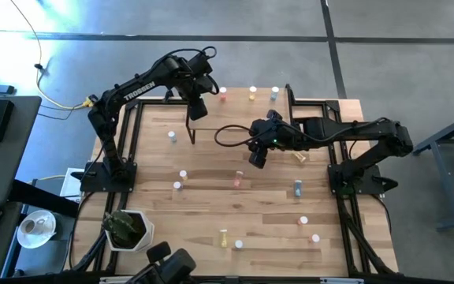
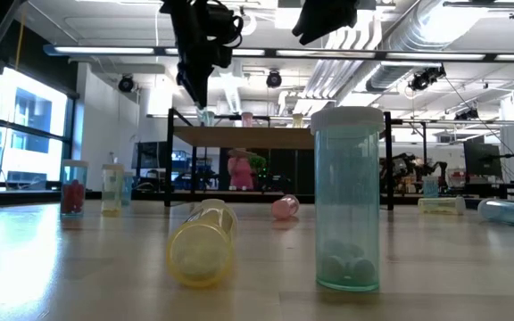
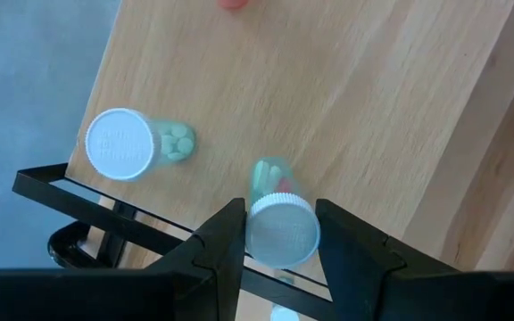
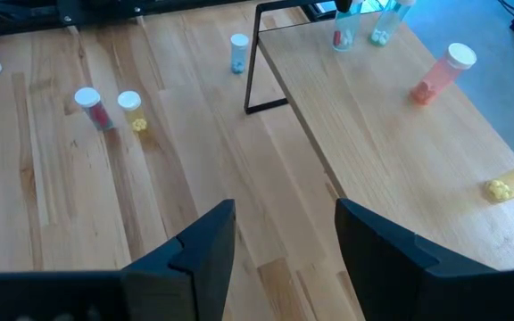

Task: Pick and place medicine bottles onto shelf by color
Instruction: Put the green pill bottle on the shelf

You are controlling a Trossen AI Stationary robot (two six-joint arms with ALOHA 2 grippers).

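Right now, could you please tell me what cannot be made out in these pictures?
- High view: the left arm covers the held bottle in the left tool.
- Low view: the top edge cuts off the open right tool.
- Low view: the near bottle hides part of the shelf.
- Left wrist view: the edge crops a pink thing, so what it is cannot be told.

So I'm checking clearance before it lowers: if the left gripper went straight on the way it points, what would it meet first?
Probably the shelf top. The left gripper, shut on a green medicine bottle, points down at bare board beside another green bottle; depth is uncertain.
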